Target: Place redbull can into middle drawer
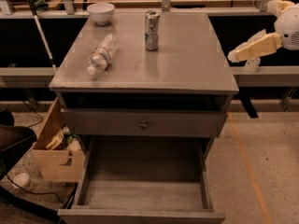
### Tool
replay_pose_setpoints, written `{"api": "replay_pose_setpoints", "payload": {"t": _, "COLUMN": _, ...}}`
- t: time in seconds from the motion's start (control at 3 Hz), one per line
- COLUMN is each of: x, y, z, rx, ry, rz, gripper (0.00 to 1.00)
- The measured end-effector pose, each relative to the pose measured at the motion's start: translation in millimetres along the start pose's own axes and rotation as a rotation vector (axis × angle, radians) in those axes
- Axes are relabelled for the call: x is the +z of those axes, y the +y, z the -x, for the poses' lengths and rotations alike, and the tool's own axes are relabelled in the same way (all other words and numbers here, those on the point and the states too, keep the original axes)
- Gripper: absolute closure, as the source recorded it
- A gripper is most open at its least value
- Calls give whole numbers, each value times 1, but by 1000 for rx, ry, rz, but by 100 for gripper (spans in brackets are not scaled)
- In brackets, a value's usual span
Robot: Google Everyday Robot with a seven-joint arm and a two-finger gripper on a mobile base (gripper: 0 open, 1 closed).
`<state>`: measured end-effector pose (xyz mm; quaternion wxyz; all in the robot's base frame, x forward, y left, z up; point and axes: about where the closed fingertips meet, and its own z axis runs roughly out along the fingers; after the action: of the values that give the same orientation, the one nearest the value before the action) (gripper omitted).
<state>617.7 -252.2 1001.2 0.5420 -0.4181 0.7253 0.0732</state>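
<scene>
The redbull can (151, 30) stands upright at the back middle of the grey cabinet's top (187, 64). The middle drawer (145, 192) is pulled out at the bottom of the cabinet, and its bare plank floor shows with nothing on it. My gripper (232, 56) is at the end of the cream arm that reaches in from the right. It hangs in the air just off the cabinet's right edge, well above the height of the top, well to the right of the can and holding nothing.
A clear water bottle (101, 54) lies on its side at the top's left. A white bowl (101, 13) sits at the back left corner. The drawer with the round knob (144, 124) is closed. A cardboard box (57, 158) stands on the floor at the left.
</scene>
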Motion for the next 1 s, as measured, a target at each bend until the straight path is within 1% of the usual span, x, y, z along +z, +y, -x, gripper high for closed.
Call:
{"api": "replay_pose_setpoints", "payload": {"t": 0.33, "x": 0, "y": 1, "z": 0, "rx": -1, "ry": 2, "rz": 3, "gripper": 0}}
{"api": "replay_pose_setpoints", "payload": {"t": 0.67, "x": 28, "y": -11, "z": 11, "rx": 37, "ry": -72, "rz": -12, "gripper": 0}}
{"api": "replay_pose_setpoints", "payload": {"t": 1.0, "x": 96, "y": -41, "z": 29, "rx": 116, "ry": -197, "rz": 3, "gripper": 0}}
